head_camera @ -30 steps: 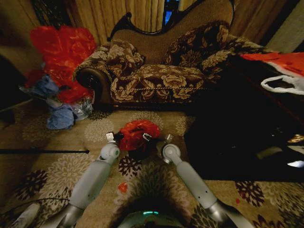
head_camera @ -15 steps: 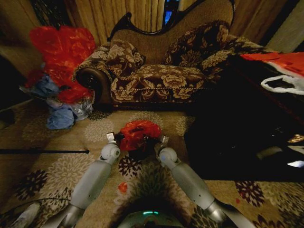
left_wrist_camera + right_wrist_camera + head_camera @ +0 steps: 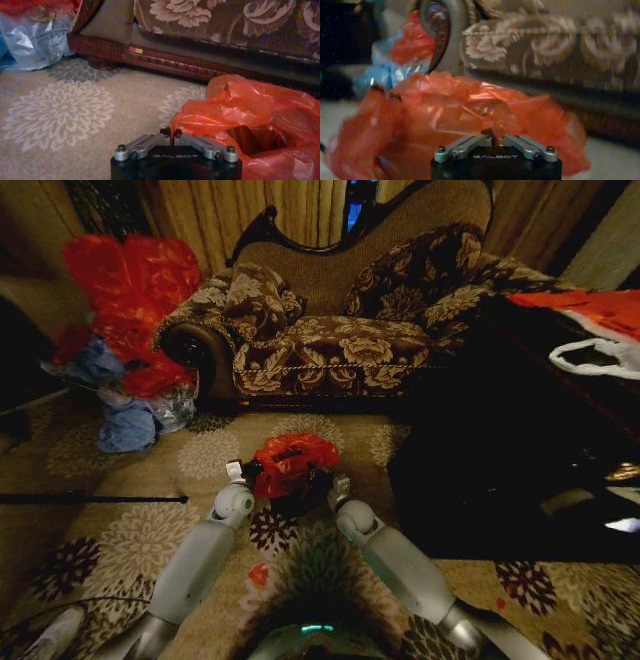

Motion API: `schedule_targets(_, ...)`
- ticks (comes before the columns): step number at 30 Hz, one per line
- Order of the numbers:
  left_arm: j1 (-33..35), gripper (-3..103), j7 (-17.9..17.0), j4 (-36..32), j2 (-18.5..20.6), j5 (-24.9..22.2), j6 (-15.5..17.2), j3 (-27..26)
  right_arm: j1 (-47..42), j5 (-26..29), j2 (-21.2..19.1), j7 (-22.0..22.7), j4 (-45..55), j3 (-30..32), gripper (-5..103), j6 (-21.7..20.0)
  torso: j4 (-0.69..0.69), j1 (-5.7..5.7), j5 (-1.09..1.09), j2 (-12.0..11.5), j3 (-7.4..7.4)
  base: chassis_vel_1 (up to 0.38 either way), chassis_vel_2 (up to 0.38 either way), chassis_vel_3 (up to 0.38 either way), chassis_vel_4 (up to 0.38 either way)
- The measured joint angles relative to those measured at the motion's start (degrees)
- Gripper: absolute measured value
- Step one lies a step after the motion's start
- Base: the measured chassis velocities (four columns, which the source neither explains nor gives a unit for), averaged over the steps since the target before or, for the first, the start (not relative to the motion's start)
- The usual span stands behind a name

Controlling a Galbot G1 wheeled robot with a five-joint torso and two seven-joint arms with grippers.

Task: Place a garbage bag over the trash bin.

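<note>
The red garbage bag [image 3: 290, 462] lies crumpled over the top of the small black trash bin [image 3: 301, 497] on the carpet in front of the sofa. My left gripper [image 3: 240, 472] is at the bag's left edge; in the left wrist view its fingertips [image 3: 170, 132] are shut on a fold of the garbage bag [image 3: 250, 112], whose dark mouth opens beside them. On the bin's right side, my right gripper [image 3: 336, 485] is pinched shut into the garbage bag [image 3: 470, 108], its tips [image 3: 492, 134] buried in the plastic. Most of the bin is hidden under the bag.
A floral sofa [image 3: 330, 340] stands close behind the bin. A big red plastic heap [image 3: 130, 290] and blue bags [image 3: 128, 425] sit at the left. A low black table [image 3: 520, 440] with a white bag [image 3: 600, 358] fills the right. A black rod [image 3: 90, 499] lies on the carpet.
My right gripper has moved left, in toward the bin, pulling the bag's right side. The bag now looks flatter and has shifted slightly. The left gripper has hardly moved.
</note>
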Motion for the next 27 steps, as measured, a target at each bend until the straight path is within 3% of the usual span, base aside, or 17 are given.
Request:
schedule_targets(2,0.05,0,-0.02,-0.09,0.00,0.00,0.00,-0.03,0.00,-1.99,-0.25,-0.35,-0.22,-0.03,0,0.58,0.00,0.00,0.00,0.00,0.00,0.000,0.000,0.000,0.000)
schedule_targets(5,0.88,0,-0.57,-1.79,0.17,-0.22,0.06,-0.26,0.25,-17.94,-2.34,-4.10,-2.18,0.27,0,6.40,0.00,0.00,0.00,0.00,0.00,0.000,0.000,0.000,0.000)
schedule_targets(6,0.88,0,-0.57,-1.79,0.17,-0.22,0.06,-0.26,0.25,-17.94,-2.34,-4.10,-2.18,0.27,0,6.40,0.00,0.00,0.00,0.00,0.00,0.000,0.000,0.000,0.000)
schedule_targets(10,2.88,0,-1.37,-5.04,0.58,-0.63,0.36,-0.51,0.26,-27.78,-3.23,-5.89,-4.31,0.69,0,12.83,0.00,0.00,0.01,0.00,0.00,0.000,0.000,0.000,0.000)
schedule_targets(11,2.88,0,-1.37,-5.04,0.58,-0.63,0.36,-0.51,0.26,-27.78,-3.23,-5.89,-4.31,0.69,0,12.83,0.00,0.00,0.01,0.00,0.00,0.000,0.000,0.000,0.000)
schedule_targets(14,4.65,0,-2.82,-7.92,1.04,-1.07,1.08,-0.70,-0.21,-34.58,-3.81,-8.12,-4.51,1.85,0,15.66,0.01,0.00,0.01,0.00,0.00,0.000,0.000,0.000,0.000)
schedule_targets(18,5.71,0,-4.85,-9.83,1.40,-1.81,2.14,-1.05,-0.56,-35.46,-5.16,-9.14,-3.06,1.80,0,15.60,0.00,0.00,0.00,0.00,0.00,0.000,0.000,0.000,0.000)
schedule_targets(24,9.30,0,-11.70,-14.96,2.63,-4.81,5.61,-2.81,-1.68,-33.80,-10.78,-11.76,1.62,0.15,0,13.87,-0.01,-0.01,0.00,0.00,-0.01,0.000,0.000,0.000,0.000)
schedule_targets(27,12.22,0,-14.31,-15.94,1.99,-6.21,6.05,-3.84,-2.08,-33.46,-11.63,-12.39,0.63,-0.16,0,13.76,0.00,-0.01,0.00,0.00,-0.01,0.000,0.000,0.000,0.000)
